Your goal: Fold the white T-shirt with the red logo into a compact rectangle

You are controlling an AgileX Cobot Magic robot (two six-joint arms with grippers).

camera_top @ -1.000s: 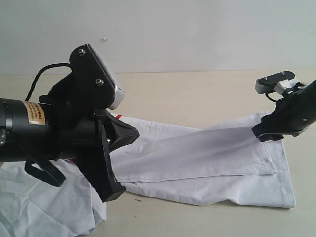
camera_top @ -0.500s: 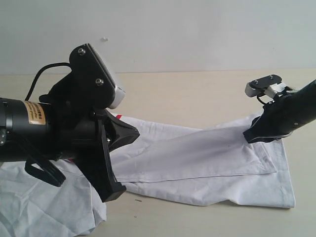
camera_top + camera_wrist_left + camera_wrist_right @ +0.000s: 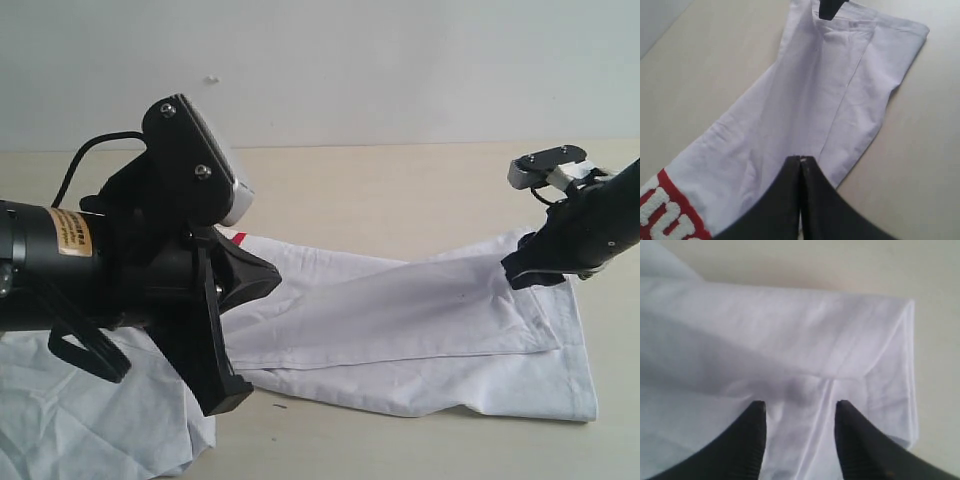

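The white T-shirt [image 3: 400, 320] lies across the tan table, with one long layer folded over another. My left gripper [image 3: 272, 278] hangs over its left part, jaws shut [image 3: 801, 159]. Part of the red logo [image 3: 665, 210] with fuzzy white letters shows beside that gripper; only a red sliver [image 3: 235, 236] appears in the exterior view. My right gripper [image 3: 520, 272] is at the shirt's far right end, open [image 3: 799, 407], its fingers astride a raised wrinkle of the cloth [image 3: 790, 330].
The tan table [image 3: 400, 190] runs back to a pale wall. More bunched white cloth [image 3: 90, 420] lies at the front left under my left arm. The black left arm and its camera housing [image 3: 190, 150] hide much of the left side.
My right gripper shifted left and then back right over the shirt's end, and its jaws narrowed slightly. The left arm dipped very slightly.
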